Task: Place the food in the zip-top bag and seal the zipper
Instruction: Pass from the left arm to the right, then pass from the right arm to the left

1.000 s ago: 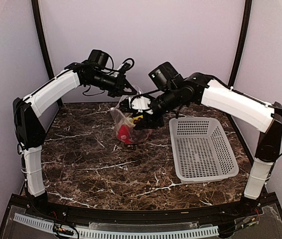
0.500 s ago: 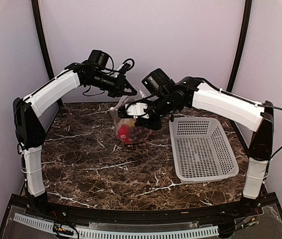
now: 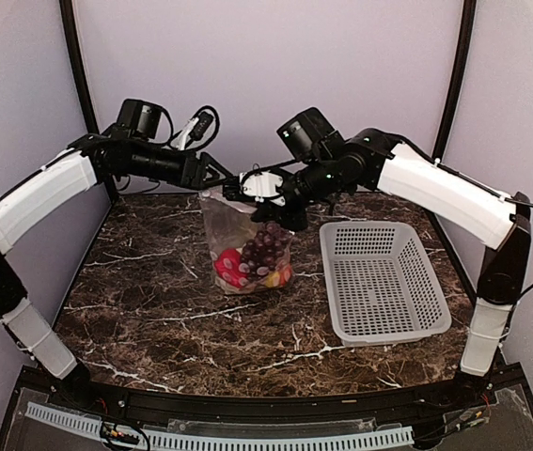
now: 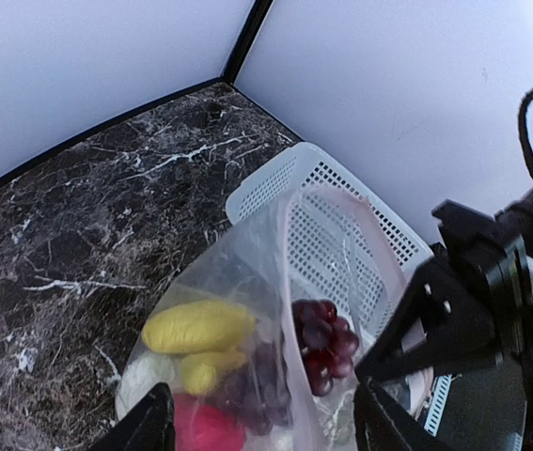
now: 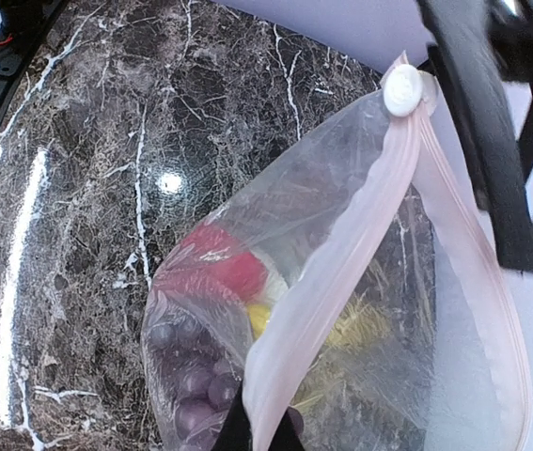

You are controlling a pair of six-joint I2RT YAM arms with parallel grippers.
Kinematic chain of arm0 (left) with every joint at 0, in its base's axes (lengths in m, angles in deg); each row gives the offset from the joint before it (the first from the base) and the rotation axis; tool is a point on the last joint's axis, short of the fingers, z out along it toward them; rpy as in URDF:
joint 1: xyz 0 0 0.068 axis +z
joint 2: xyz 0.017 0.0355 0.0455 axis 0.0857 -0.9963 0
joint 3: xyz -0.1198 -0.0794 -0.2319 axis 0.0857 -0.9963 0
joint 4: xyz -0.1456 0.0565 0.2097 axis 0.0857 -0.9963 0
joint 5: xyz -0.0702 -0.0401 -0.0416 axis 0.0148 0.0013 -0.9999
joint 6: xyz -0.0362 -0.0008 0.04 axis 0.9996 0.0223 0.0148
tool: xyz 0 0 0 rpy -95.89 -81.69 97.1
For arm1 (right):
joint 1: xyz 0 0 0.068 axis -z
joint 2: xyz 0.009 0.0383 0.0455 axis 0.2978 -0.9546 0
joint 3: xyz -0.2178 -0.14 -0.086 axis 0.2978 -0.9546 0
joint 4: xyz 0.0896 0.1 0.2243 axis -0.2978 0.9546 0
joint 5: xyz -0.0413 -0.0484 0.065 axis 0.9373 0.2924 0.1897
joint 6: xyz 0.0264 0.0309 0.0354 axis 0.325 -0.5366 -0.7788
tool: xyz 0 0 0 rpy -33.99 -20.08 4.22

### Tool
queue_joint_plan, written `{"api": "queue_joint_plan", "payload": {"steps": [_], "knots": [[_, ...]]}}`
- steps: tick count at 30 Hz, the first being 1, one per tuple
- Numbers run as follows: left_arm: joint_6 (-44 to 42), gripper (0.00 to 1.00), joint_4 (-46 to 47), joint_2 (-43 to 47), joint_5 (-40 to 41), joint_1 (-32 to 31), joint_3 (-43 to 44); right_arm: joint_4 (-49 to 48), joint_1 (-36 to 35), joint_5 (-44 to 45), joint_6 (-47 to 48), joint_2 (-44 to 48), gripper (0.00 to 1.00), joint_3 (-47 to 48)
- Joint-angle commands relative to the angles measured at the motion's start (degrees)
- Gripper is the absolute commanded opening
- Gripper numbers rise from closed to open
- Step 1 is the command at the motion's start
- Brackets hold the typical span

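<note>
- Now the table (image 3: 153,310) is carrying the basket (image 3: 384,282) on its right.
- Bag (image 3: 233,230) is hanging just left of the basket.
- Right gripper (image 5: 247,437) is clamping the zipper (image 5: 332,249).
- Left gripper (image 4: 261,423) is hovering at the bag's top, jaws apart.
- Food (image 3: 264,249) is sitting inside the bag.

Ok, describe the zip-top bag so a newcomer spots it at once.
On the dark marble table, look left of the white perforated basket. The zip-top bag stands there: the only see-through thing, with red, yellow and purple toy food inside.
</note>
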Motion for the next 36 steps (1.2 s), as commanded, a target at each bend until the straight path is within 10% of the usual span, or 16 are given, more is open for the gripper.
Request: {"api": "queue_joint_plan", "payload": {"steps": [1,9,36], "knots": [[-1.0,0.69,21.4,16.4,4.8,0.2,-20.0,-1.9,0.3,-0.7,-1.7,1.0,0.0,0.6],[-1.3,0.74,30.7,31.0,3.8,0.4,-39.2,-2.1,0.9,-2.0,-3.1,2.1,0.0,0.7],[-4.3,0.51,46.6,22.4,-3.3,3.6,-43.6,0.0,1.0,-6.6,-3.3,5.0,0.0,-1.9]]}}
